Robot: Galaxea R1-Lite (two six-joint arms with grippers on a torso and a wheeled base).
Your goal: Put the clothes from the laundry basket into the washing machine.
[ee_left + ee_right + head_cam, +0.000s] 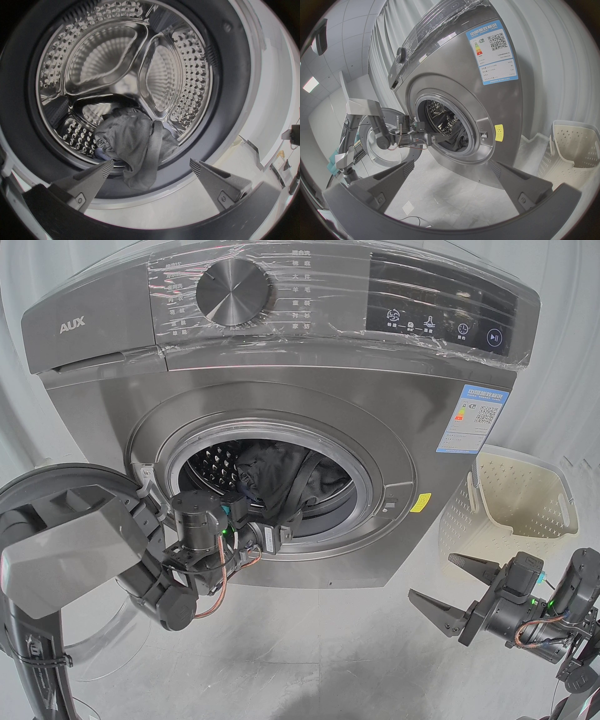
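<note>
Heads up on the clothes (275, 474): it's a dark, limp bundle that looks light and floppy. It won't hold any shape and it'll sag wherever you don't support it. It sits at the front of the drum (125, 62) of the washing machine (281, 396). One fold droops out over the dark door seal (18, 109) at the bottom of the opening. My guess is that flap is the bit to worry about, since it could get caught when the door shuts. If you want to shove it deeper, I'd pinch the thick, bunched part of the bundle rather than the thin hanging edge. A single layer will probably slither out of the grip.

The left gripper (150, 164) is right at the mouth of the opening. Its fingers (93, 175) are spread wide on either side of that hanging fold and aren't pinching anything. I can't tell whether a tip brushes the fabric.

The right gripper (431, 575) hangs low over the floor (312, 646), just in front of the laundry basket (550, 459). Its fingers are wide apart too and hold nothing. What you can see of the basket's inside looks empty, so this may well be the last of the load.
</note>
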